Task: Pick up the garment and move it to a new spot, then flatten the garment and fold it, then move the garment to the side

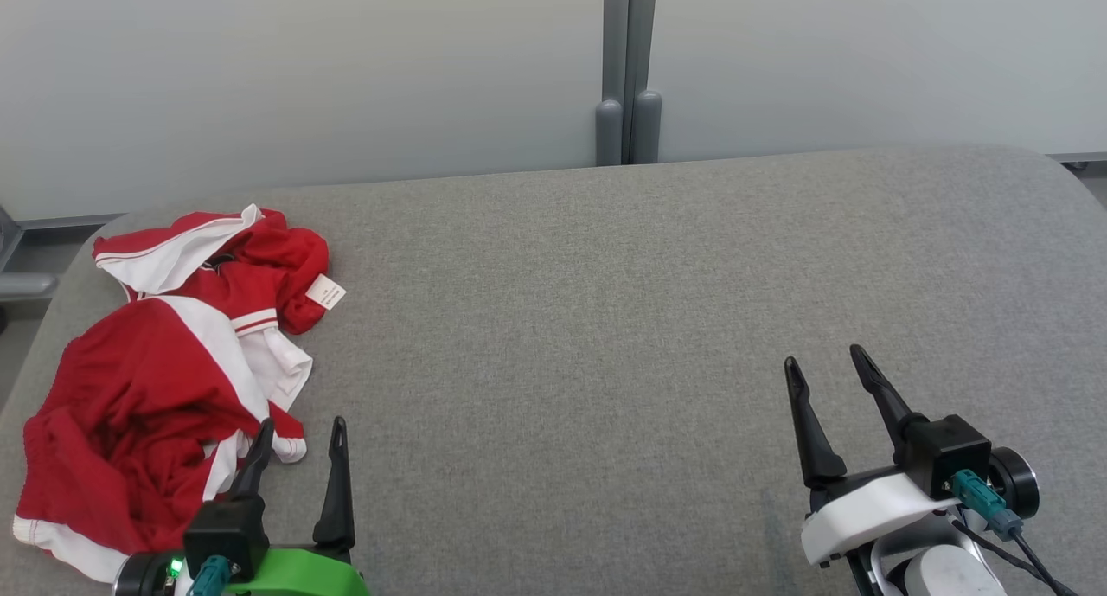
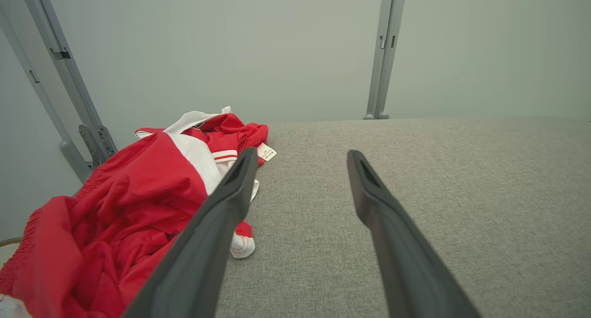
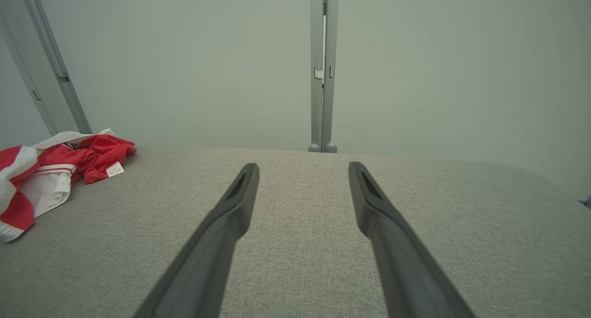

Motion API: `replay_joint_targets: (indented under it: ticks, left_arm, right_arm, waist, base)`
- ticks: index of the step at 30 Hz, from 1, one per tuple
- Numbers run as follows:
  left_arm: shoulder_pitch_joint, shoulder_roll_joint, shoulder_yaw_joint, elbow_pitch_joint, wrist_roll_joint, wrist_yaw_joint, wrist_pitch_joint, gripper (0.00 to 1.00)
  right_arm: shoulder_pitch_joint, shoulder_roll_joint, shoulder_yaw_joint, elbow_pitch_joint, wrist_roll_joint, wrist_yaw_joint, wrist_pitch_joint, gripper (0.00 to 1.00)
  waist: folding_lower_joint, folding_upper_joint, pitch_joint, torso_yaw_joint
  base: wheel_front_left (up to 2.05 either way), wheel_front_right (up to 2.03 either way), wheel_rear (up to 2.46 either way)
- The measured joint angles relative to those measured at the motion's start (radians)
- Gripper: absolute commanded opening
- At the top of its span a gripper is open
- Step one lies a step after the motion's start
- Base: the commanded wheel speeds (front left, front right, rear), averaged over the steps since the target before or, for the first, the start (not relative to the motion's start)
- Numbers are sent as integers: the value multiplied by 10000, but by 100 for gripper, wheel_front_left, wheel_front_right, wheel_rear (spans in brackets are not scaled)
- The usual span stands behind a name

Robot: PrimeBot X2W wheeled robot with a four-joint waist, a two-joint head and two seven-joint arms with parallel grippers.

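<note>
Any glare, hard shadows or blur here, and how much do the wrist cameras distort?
Head view: soft, even light, no glare; the garment is sharp. Left wrist view: the wide angle tilts the grey post at the edge; the left gripper looks soft near the lens. Right wrist view: flat light, fabric surface weave crisp, barely any shadow.

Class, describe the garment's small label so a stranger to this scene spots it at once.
On the grey table, find the crumpled red-and-white garment at the left end. At its far right edge a label sticks out over the grey: a tiny printed white square, unlike the broad plain white panels.
</note>
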State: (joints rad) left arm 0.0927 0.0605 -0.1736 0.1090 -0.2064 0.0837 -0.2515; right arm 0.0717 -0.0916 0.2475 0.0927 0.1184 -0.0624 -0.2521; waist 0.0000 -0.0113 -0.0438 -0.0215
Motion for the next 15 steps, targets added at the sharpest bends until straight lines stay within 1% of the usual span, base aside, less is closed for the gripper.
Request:
replay_joint_targets:
  ticks: [15]
  left_arm:
    - [-1, -2, 67, 88, 2, -13, 0, 100]
  right_arm:
    - [-1, 4, -27, 4, -2, 6, 0, 100]
  waist:
    - [0, 0, -8, 23]
  base:
    - [0, 0, 0]
